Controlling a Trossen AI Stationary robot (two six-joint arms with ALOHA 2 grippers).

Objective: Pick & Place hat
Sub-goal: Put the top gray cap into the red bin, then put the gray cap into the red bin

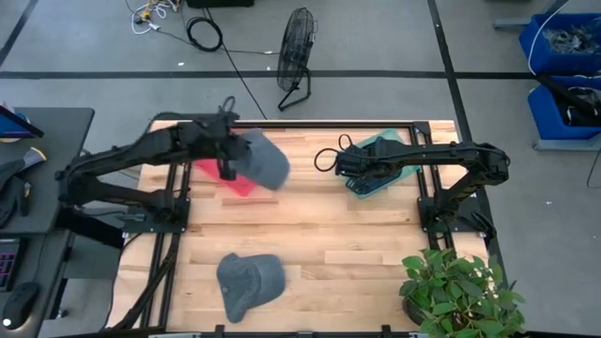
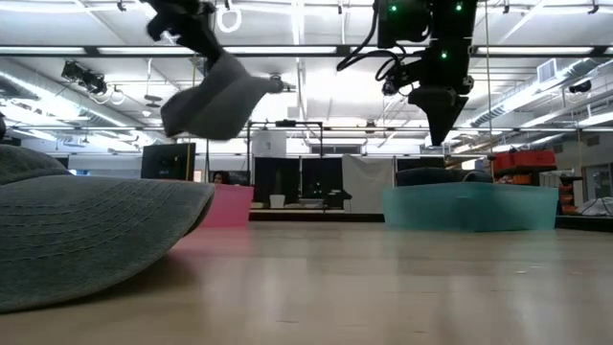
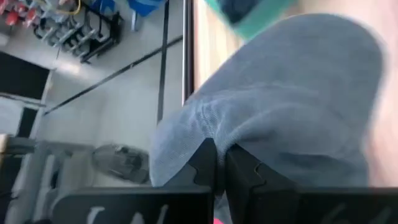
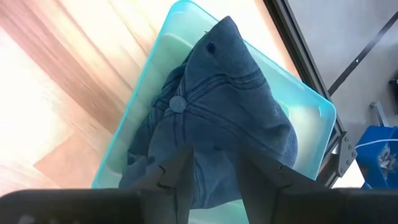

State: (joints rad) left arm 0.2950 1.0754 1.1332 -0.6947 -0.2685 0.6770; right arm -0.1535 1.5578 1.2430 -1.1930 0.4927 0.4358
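we saw left gripper [image 1: 228, 167] pinching soft grey cloth hat [image 1: 262, 158], hat hanging high over pink plastic bin [image 1: 228, 180]. right gripper [image 1: 342, 161] hung over teal bin [image 4: 311, 118], fingers slightly apart, holding nothing. we guessed drop goes straight down; left arm nearer.

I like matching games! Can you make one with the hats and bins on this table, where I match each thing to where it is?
Things:
1. Grey fabric cap clamped in the left gripper
2. Grey fabric cap nearest the potted plant
3. Dark blue fabric cap with a top button
4. Pink plastic bin

Places:
A. Inside the teal plastic bin, under the right gripper
B. Lying on the bare wooden table
C. Held up in the air
D. Under the lifted cap

Pairs: 1-C, 2-B, 3-A, 4-D
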